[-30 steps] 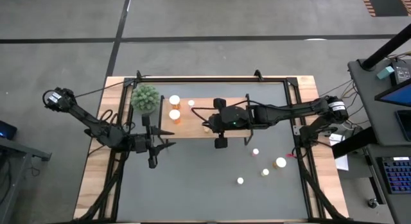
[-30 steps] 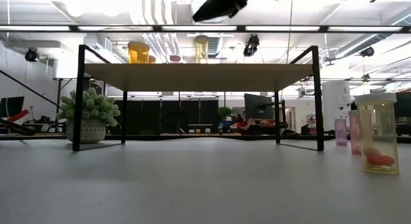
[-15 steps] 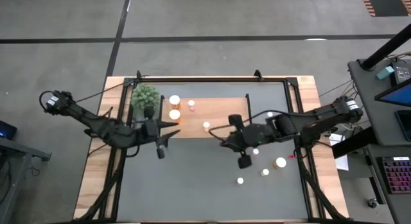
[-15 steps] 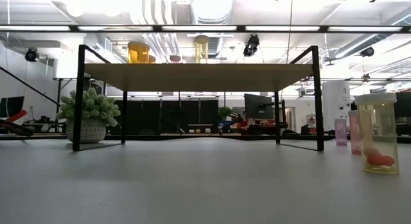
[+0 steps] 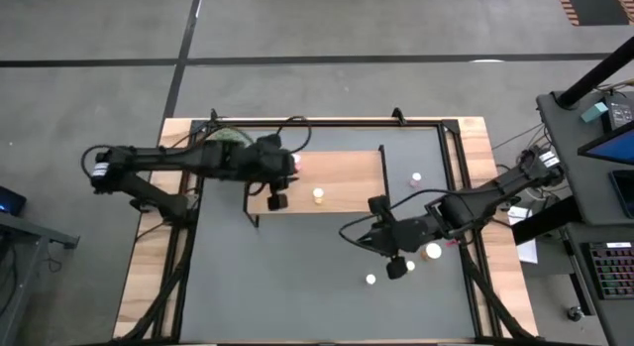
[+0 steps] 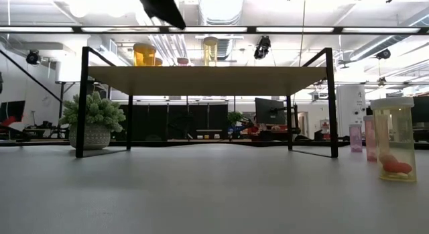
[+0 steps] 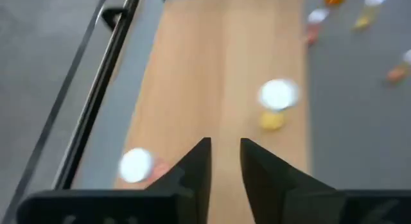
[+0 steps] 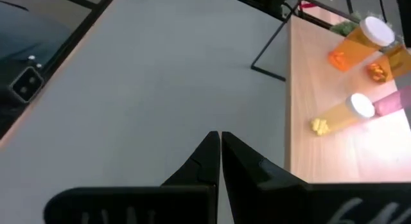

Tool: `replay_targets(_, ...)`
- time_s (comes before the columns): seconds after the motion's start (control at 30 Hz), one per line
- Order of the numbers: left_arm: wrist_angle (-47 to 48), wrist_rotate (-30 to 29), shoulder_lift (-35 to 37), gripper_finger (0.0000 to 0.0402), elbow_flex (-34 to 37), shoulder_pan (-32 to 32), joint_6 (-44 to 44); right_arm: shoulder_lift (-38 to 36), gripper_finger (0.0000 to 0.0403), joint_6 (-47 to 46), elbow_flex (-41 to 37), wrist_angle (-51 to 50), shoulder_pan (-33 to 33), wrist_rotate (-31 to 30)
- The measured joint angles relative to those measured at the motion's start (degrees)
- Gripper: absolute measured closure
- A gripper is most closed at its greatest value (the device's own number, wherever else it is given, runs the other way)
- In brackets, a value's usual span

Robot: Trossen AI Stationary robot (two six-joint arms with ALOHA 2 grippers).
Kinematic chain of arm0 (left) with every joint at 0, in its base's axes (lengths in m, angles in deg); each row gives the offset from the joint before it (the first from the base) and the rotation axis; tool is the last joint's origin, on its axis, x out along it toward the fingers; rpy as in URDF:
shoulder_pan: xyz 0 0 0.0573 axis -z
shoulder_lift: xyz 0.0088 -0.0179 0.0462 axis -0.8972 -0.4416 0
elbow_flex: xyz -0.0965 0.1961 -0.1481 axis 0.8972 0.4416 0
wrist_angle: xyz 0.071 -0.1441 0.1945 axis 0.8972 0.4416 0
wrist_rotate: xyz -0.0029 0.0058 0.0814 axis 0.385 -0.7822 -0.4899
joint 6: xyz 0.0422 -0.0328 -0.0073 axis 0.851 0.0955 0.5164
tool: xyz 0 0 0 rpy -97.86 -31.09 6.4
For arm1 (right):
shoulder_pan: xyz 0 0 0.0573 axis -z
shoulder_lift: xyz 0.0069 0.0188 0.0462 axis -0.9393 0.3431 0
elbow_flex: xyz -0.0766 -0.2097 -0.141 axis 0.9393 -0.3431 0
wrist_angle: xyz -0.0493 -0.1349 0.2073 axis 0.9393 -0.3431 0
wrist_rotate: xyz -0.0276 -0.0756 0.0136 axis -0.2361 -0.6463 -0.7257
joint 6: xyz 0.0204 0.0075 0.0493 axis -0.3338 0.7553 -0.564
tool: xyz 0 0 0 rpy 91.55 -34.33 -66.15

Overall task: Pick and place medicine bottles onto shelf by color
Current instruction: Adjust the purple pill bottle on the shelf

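Left arm reaches from the table's left edge over the shelf [image 5: 347,173], covering the plant and the orange bottles in the high view; left gripper [image 5: 279,200] sits above the shelf's left-front part, jaws a narrow gap apart with nothing between them, per the left wrist view [image 7: 225,161]. Low view shows the shelf [image 6: 208,78] on black legs, potted plant [image 6: 93,121] under its left end, orange bottle [image 6: 144,55] on top at left, a pale yellow one [image 6: 211,51] and a small pink one [image 6: 182,61] beside it. High view: yellow bottle [image 5: 318,195] stands on the shelf just right of the left gripper, pink bottle [image 5: 295,160] behind it near the arm. Right of the shelf, one small white-capped bottle [image 5: 415,176] stands alone on the grey table [image 5: 297,287]. Right arm comes from the right edge; right gripper [image 5: 396,269] is over the table in front of the shelf's right end, fingers nearly touching, empty in the right wrist view [image 8: 219,153]. Around it on the table: small bottle [image 5: 370,280] just left-front, larger white-capped bottle [image 5: 433,252] to the right. Low view far right: large yellow bottle [image 6: 396,148] nearest, two pink bottles [image 6: 356,137] behind.
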Motion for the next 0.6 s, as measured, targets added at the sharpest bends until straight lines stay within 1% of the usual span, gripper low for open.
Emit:
replay_targets(0.17, 1.0, 0.3, -3.7, 0.026, -0.9, -5.4, 3.4, -2.3, 0.0394, -1.9, -3.6, 2.0, -0.3, -0.4)
replay_targets(0.33, 1.0, -0.6, -5.6, 0.0194, -1.0, -7.7, 4.4, -4.9, 0.0394, -2.0, -8.0, 6.5, -0.3, -0.5)
replay_targets(0.43, 0.9, -0.6, -6.1, 0.0175, -1.0, -8.4, 4.8, -6.6, 0.0394, -2.1, -10.8, 8.4, -0.3, -0.4)
replay_targets(0.6, 0.9, -0.7, -7.2, 0.0171, -0.8, -9.5, 4.9, -9.5, 0.0394, -2.5, -14.7, 12.0, -0.3, -0.4)
